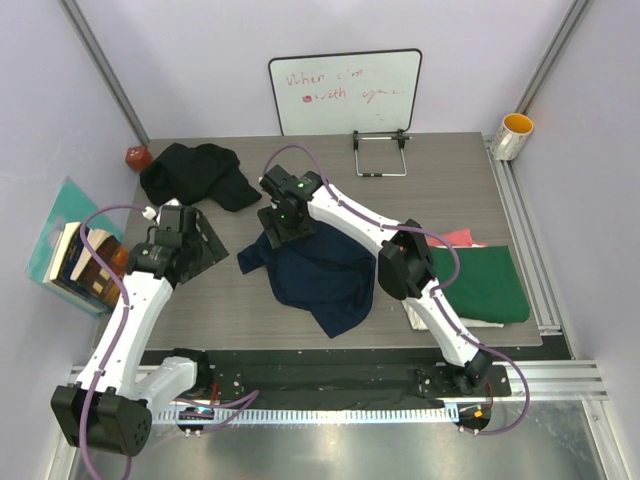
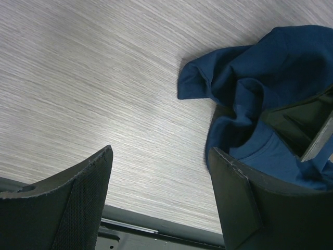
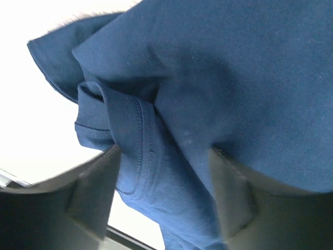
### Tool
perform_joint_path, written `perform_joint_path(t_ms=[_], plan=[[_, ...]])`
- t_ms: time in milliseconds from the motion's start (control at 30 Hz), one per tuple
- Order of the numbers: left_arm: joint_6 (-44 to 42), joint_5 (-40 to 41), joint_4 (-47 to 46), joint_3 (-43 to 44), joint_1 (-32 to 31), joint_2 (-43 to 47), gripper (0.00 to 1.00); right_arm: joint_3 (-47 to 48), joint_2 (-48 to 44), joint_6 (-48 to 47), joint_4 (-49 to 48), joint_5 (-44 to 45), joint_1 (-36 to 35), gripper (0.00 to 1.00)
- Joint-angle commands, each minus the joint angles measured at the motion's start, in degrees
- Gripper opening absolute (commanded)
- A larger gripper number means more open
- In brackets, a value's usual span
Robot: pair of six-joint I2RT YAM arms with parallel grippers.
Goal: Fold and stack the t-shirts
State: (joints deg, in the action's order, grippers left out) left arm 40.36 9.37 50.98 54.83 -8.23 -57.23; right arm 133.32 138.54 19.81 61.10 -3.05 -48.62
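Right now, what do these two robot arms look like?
The left arm and right arm have white links joined by chunky black joints. A lilac cable loops along each. Small green lights glow near the right wrist. The jaws are dark, flat plates with a mesh-textured face.

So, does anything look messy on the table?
Yes. The navy t-shirt lies crumpled mid-table, and the black t-shirt is heaped at the far left corner, unlike the green t-shirt folded flat on the right.

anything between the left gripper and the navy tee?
Nothing, only bare tabletop. The top view shows plain wood between the left gripper and the navy t-shirt; the left wrist view agrees.
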Motion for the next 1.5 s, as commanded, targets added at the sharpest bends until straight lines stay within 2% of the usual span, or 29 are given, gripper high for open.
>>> perform_joint_path(t_ms=[0, 67, 233, 500, 600, 700, 733, 767, 800, 867, 900, 933, 1067, 1200, 1267, 1400, 1467], plan=[[0.86, -0.31, -1.68, -0.95, 0.23, 1.25, 0.75, 0.01, -2.31, -0.65, -2.29, 0.68, -0.33, 0.80], [0.86, -0.31, -1.76, -1.21, 0.23, 1.42, 0.75, 0.36, -3.18, -0.65, -3.26, 0.24, -0.33, 0.84], [0.60, 0.04, -1.76, -1.57, 0.23, 1.51, 0.75, 0.98, -1.70, 0.05, -3.27, -0.82, -0.42, 0.85], [0.42, -0.75, -1.94, -3.06, 0.23, 1.60, 0.75, 1.51, 1.82, 0.22, -3.53, -3.27, -2.17, 0.75], [0.42, -0.23, -1.68, -3.50, 0.23, 1.86, 0.75, 0.28, 1.65, 0.23, -3.71, -2.67, -2.97, 0.67], [0.42, 0.13, -1.68, -3.76, 0.23, 2.12, 0.75, 0.01, 1.30, 0.40, -3.62, -0.57, -3.58, 0.54], [0.51, 0.13, -1.76, -3.76, 0.23, 2.21, 0.75, -0.07, 1.12, 0.40, -3.62, 0.14, -3.50, 0.43], [0.42, 0.13, -1.76, -3.85, 0.23, 2.21, 0.75, 0.01, 0.86, 0.49, -3.53, 0.93, -3.59, 0.39], [0.51, 0.13, -1.85, -3.94, 0.23, 2.39, 0.75, 0.45, 0.16, 0.23, -3.53, 2.33, -3.50, 0.29], [0.51, 0.13, -2.11, -4.11, 0.23, 2.65, 0.75, 0.72, -0.81, 0.14, -3.62, 4.87, -3.50, 0.19], [0.51, 0.04, -2.20, -4.12, 0.23, 2.83, 0.75, 1.33, -1.25, -0.04, -3.53, 5.68, -3.50, 0.06], [0.60, -0.05, -2.38, -4.29, 0.23, 2.83, 0.75, 1.85, -1.95, -0.21, -3.18, 6.90, -3.41, 0.01], [1.21, -1.01, -3.61, -5.43, 0.23, 3.18, 0.75, 5.98, -4.59, -0.48, -1.60, 8.05, -2.97, 0.01], [1.83, -1.80, -4.92, -5.87, 0.32, 2.22, 0.77, 18.52, -6.79, -0.92, 1.04, 8.33, -1.75, 0.01], [2.00, -2.24, -5.71, -5.52, 0.32, 1.95, 0.77, 21.36, -10.89, -1.27, -0.36, 6.66, -0.52, 0.01], [1.92, -3.82, -7.56, -5.00, 0.49, 0.81, 0.77, 16.65, -22.42, -0.92, -12.98, 3.93, 1.94, 0.01], [1.92, -5.23, -8.70, -4.56, 0.49, 0.11, 0.77, 16.10, -26.29, -0.65, -15.82, 4.02, 3.26, 0.01]])
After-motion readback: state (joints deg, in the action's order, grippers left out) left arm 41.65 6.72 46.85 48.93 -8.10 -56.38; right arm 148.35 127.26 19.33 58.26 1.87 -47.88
